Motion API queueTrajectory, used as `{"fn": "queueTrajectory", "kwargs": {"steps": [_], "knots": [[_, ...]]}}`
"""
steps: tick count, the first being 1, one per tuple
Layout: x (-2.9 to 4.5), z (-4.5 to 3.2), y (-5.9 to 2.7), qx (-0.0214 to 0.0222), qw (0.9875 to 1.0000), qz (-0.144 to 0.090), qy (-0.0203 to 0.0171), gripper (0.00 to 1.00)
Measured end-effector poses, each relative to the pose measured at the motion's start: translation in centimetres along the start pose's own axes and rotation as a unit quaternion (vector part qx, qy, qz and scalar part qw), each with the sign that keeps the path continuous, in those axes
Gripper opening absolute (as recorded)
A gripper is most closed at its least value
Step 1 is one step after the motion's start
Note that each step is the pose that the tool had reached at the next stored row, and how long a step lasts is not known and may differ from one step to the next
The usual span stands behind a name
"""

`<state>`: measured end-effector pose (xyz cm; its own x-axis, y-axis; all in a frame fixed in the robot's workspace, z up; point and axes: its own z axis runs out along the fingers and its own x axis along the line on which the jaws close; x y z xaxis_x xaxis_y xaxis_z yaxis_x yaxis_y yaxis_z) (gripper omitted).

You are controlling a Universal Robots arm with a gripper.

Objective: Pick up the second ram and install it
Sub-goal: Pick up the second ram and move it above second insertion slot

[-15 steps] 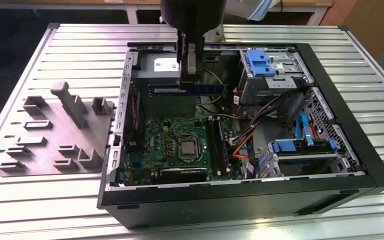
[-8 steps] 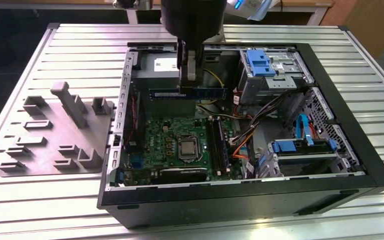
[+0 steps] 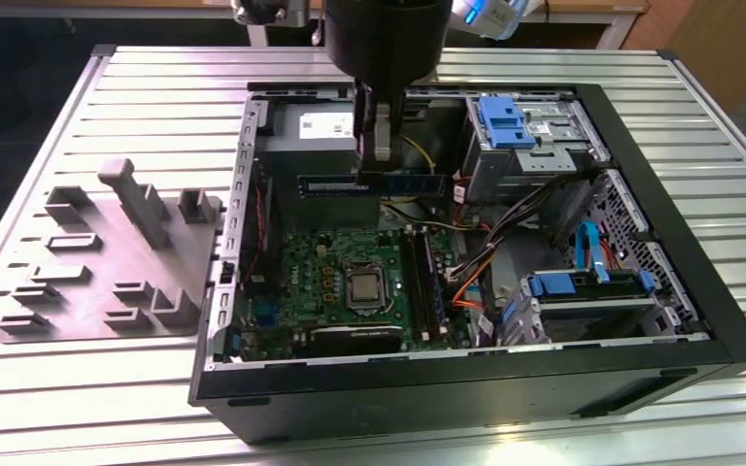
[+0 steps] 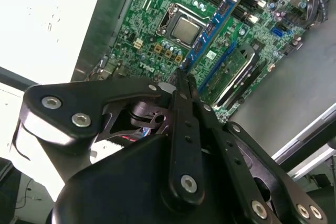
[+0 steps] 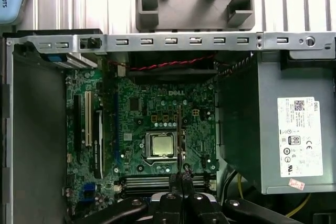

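We see the gripper (image 3: pixel 376 173) coming down from above into the open computer case (image 3: pixel 477 388), which lies on its side on a slatted metal table (image 3: pixel 88 408). Its fingers are pinched on the second ram (image 3: pixel 334 183), gripping the stick near its middle so that an end sticks out to either side. The stick hangs level in the air, clear of the board, between the power supply (image 3: pixel 315 126) and the motherboard (image 3: pixel 322 272) as the exterior view frames it.

In the second wrist view the gripper (image 4: pixel 181 74) holds the blue-green stick (image 4: pixel 214 24) edge-up, and it stretches away from the fingertips over the motherboard (image 4: pixel 147 35), just beside the processor (image 4: pixel 188 29). In the first wrist view the stick (image 5: pixel 179 129) shows as a thin line rising from the gripper (image 5: pixel 181 169), passing right next to the processor (image 5: pixel 160 145).

The black memory slots (image 3: pixel 423 282) sit beside the processor (image 3: pixel 366 287), and the stick appears to lie crosswise to them. A grey holder tray (image 3: pixel 114 262) rests on the table at the exterior view's left, outside the case.
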<state>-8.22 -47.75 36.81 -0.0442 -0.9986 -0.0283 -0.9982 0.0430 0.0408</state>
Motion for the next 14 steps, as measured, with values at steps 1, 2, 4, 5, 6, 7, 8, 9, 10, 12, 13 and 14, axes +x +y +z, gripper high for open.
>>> {"fn": "queueTrajectory", "kwargs": {"steps": [1,2,4,5,6,7,8,9,10,12,13,14], "knots": [[0.00,0.13,-0.12,0.0000,1.0000,0.000,0.0000,0.11],[0.00,0.27,-0.23,-0.0001,1.0000,0.000,0.0000,0.11],[0.00,0.53,-0.39,-0.0001,1.0000,0.000,-0.0001,0.11],[0.00,0.65,-0.43,-0.0001,1.0000,0.000,-0.0001,0.11],[0.00,0.72,-0.44,0.0000,1.0000,0.000,-0.0001,0.11],[0.00,0.73,-0.44,-0.0001,1.0000,0.000,0.0000,0.11],[0.00,0.73,-0.44,-0.0001,1.0000,0.000,0.0000,0.11],[0.00,0.73,-0.45,-0.0001,1.0000,0.000,0.0000,0.11],[0.00,0.73,-0.45,-0.0001,1.0000,0.000,0.0000,0.11],[0.00,0.74,-0.45,-0.0001,1.0000,0.000,0.0000,0.11],[0.00,0.76,-0.46,-0.0001,1.0000,0.000,0.0000,0.11],[0.00,0.83,-0.46,0.0000,1.0000,0.000,-0.0002,0.11]]}}
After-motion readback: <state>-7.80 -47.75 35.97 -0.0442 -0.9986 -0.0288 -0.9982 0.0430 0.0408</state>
